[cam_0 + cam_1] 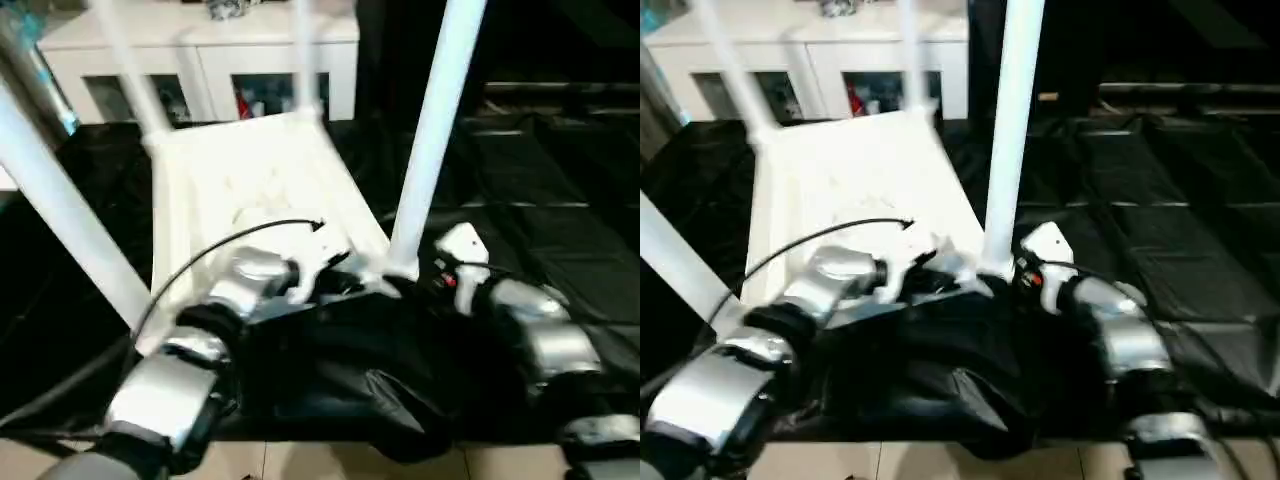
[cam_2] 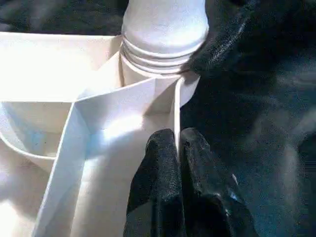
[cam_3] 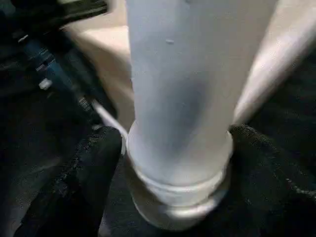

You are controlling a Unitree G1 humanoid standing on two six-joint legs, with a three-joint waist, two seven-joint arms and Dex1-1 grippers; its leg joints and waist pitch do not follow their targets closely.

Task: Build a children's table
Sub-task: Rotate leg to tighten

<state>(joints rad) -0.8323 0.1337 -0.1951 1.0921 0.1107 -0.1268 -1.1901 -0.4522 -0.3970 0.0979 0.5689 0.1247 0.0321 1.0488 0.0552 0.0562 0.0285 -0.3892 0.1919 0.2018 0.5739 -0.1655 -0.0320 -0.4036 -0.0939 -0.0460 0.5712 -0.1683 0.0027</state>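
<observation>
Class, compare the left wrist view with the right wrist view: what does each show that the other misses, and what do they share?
The left wrist view alone shows the ribbed underside of the table top, with the left gripper pinching a thin rib. The right wrist view alone shows the leg's smooth shaft rising up, with the right gripper's fingers on either side of the leg's base, jaws apart. Both share that same leg seated in its corner socket, and the black sheet beneath.

Head views motion-blurred, wrist views soft up close.
Glare blows out the white ribbed plastic tabletop (image 1: 250,190); black floor sheeting (image 1: 540,200) stays dim with faint sheen; white tapered tube leg (image 3: 192,98) out of focus, shaded on one side.
</observation>
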